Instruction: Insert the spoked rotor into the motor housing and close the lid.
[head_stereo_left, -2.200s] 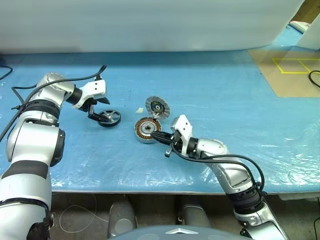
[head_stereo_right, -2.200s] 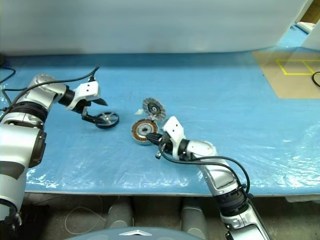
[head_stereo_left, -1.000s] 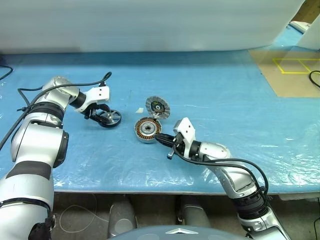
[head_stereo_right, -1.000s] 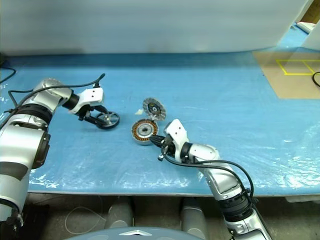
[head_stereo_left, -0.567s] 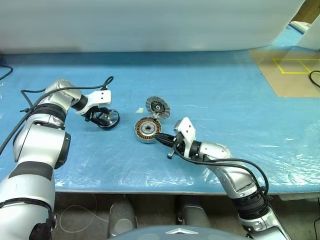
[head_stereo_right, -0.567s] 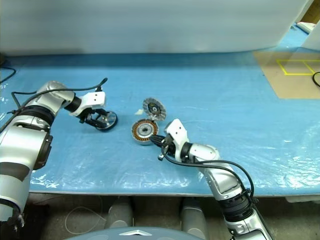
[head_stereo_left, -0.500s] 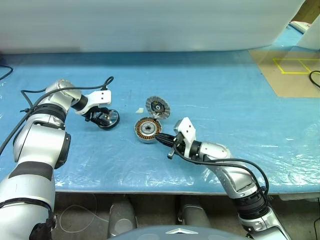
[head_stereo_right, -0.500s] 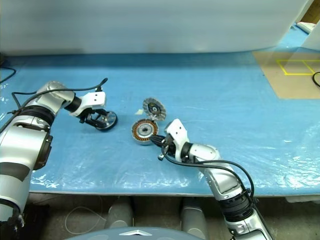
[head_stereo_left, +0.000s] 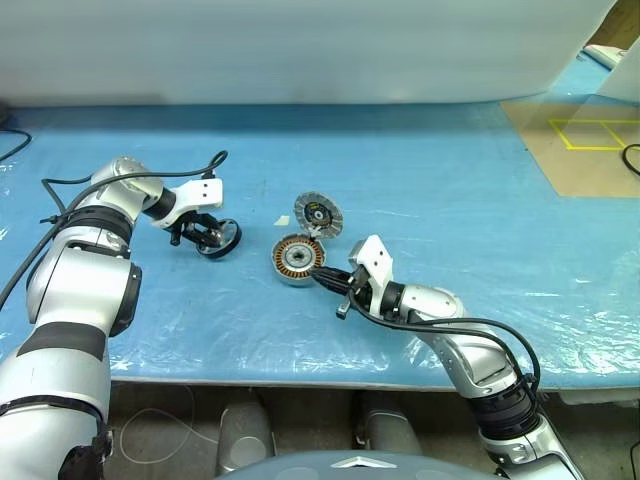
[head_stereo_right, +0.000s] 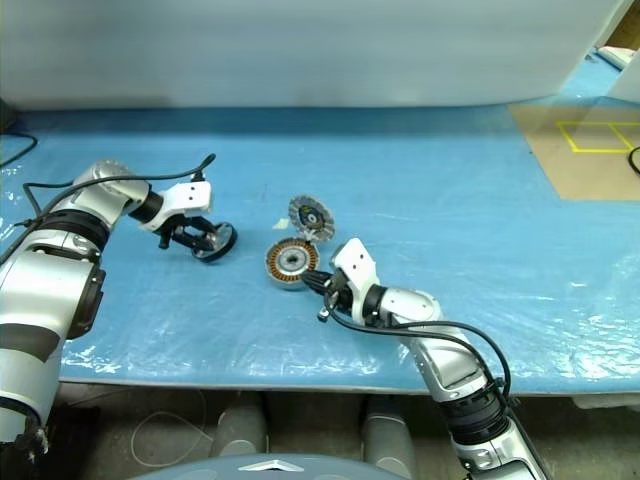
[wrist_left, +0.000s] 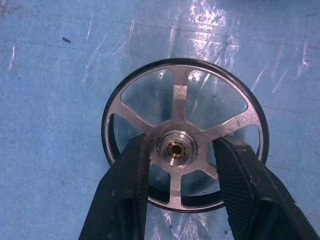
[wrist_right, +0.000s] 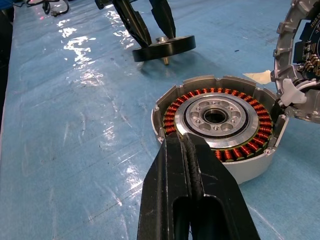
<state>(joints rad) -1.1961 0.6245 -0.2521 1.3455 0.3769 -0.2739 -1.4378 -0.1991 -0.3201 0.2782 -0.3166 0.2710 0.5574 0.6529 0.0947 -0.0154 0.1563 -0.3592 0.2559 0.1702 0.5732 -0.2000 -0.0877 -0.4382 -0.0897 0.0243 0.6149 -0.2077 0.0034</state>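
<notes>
Table (head_stereo_left: 450, 180) covered in glossy blue plastic sheeting runs the full width of the head views, pale wall along its far edge, near edge just below the arms. Big open stretch of bare blue on the robot's right, out to a tan cardboard panel (head_stereo_left: 575, 145) with a yellow-taped square at the far right corner. Left end mostly bare too, black cable (head_stereo_left: 10, 143) at the far left edge.

All task parts cluster left of centre. Shallow round silver-grey motor housing (head_stereo_left: 295, 260) with its ring of copper-brown windings sits flat on the sheeting, open side up. Round grey lid (head_stereo_left: 316, 215) with radial markings and dark centre stands tilted just beyond the housing, touching or almost touching its far rim; can't tell which. Small pale scrap (head_stereo_left: 282, 220) lies near the lid's left.

Small dark-rimmed spoked rotor (head_stereo_left: 216, 237) with silver spokes and hub is well left of the housing, clear blue between them. In the right wrist view it looks raised, shaft tip at or just above the sheet.

Left gripper (head_stereo_left: 200, 235) comes in from the left, fingers straddling the rotor; left wrist view has the two black fingers (wrist_left: 127, 195) pushed through the spoke gaps on either side of the hub (wrist_left: 176, 148), jaws partly closed, contact with the hub not certain.

Right gripper (head_stereo_left: 322, 277) is clenched, empty, fingertips (wrist_right: 175, 145) pressed together and held just above the housing's near rim.
</notes>
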